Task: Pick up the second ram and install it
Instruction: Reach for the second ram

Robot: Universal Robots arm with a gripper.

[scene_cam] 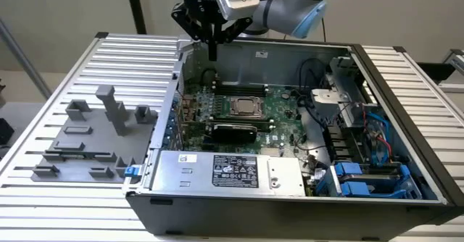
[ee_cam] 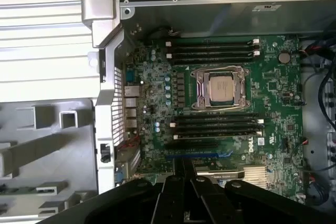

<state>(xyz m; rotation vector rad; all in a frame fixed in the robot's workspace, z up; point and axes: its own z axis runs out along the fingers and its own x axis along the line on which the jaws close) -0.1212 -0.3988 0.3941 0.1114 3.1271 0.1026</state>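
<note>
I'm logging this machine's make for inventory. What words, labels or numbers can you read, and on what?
"DELL": white print on the motherboard, turned sideways.
The power supply label: too small to read.
The sticker on the case wall: blurred.
On the ram stick held in the pincer: nothing legible.

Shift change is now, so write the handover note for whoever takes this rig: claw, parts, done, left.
Claw: shut on a thin dark RAM stick, held above the far side of the open computer case.
Parts: memory slots flank the CPU socket; grey parts holder sits at the exterior view's left of the case.
Done: stick lifted.
Left: stick not yet in a slot; filled slots cannot be told.
</note>
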